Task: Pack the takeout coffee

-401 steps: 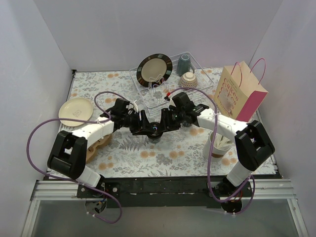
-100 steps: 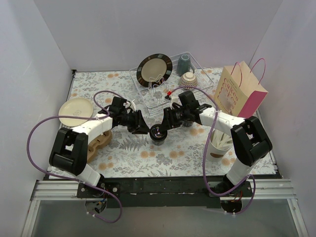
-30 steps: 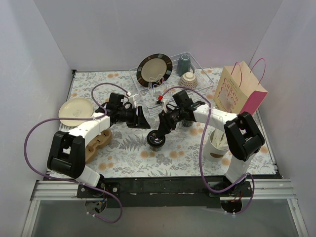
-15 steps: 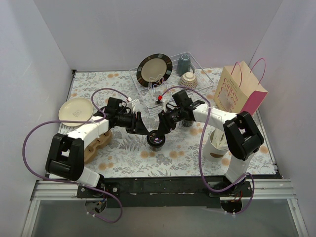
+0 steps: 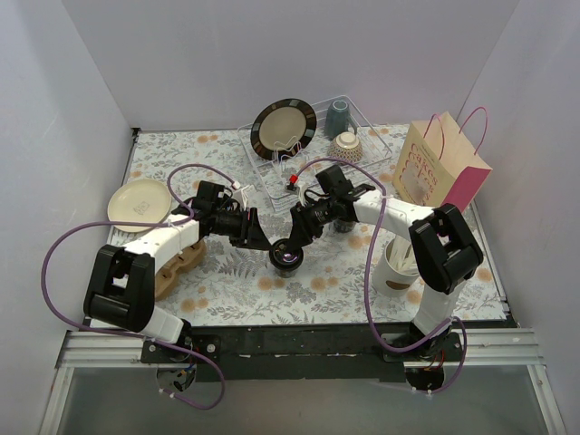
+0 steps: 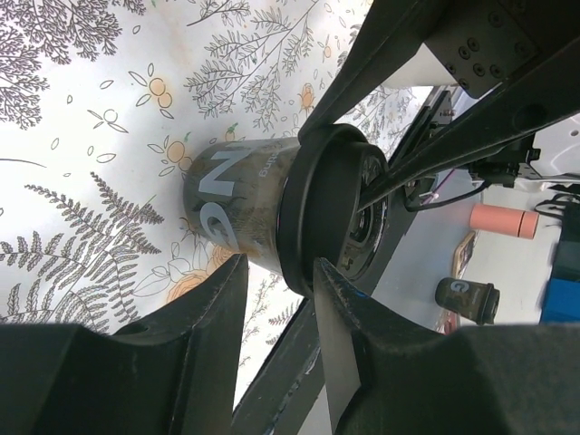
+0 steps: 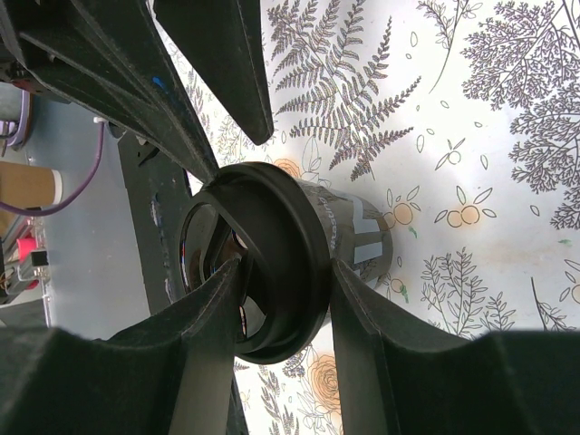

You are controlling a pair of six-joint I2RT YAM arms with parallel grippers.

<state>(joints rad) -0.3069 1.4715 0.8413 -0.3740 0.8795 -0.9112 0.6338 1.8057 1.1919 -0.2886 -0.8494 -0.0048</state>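
Observation:
A takeout coffee cup (image 5: 288, 260), see-through with a black lid, stands on the floral cloth at mid-table. In the right wrist view my right gripper (image 7: 287, 272) is shut on the lid (image 7: 281, 237), one finger on its top face and one on its outer rim. My left gripper (image 6: 278, 272) has come in from the left and is open. Its fingers straddle the lower edge of the lid (image 6: 322, 213); one touches the lid face and the other stands just off the cup wall (image 6: 227, 204). In the top view the left gripper (image 5: 263, 240) and the right gripper (image 5: 292, 240) meet over the cup.
A dish rack (image 5: 381, 136) at the back holds a dark-rimmed plate (image 5: 284, 127), a grey-blue mug (image 5: 337, 116) and a patterned bowl (image 5: 347, 145). A paper bag (image 5: 441, 168) stands at the right, a white cup of stirrers (image 5: 399, 265) before it. A cream plate (image 5: 139, 204) and a brown carrier (image 5: 178, 261) lie at the left.
My left gripper has shifted a little at the cup and its jaws have narrowed around the lid edge. The right gripper has turned and the cup has shifted a little to the front.

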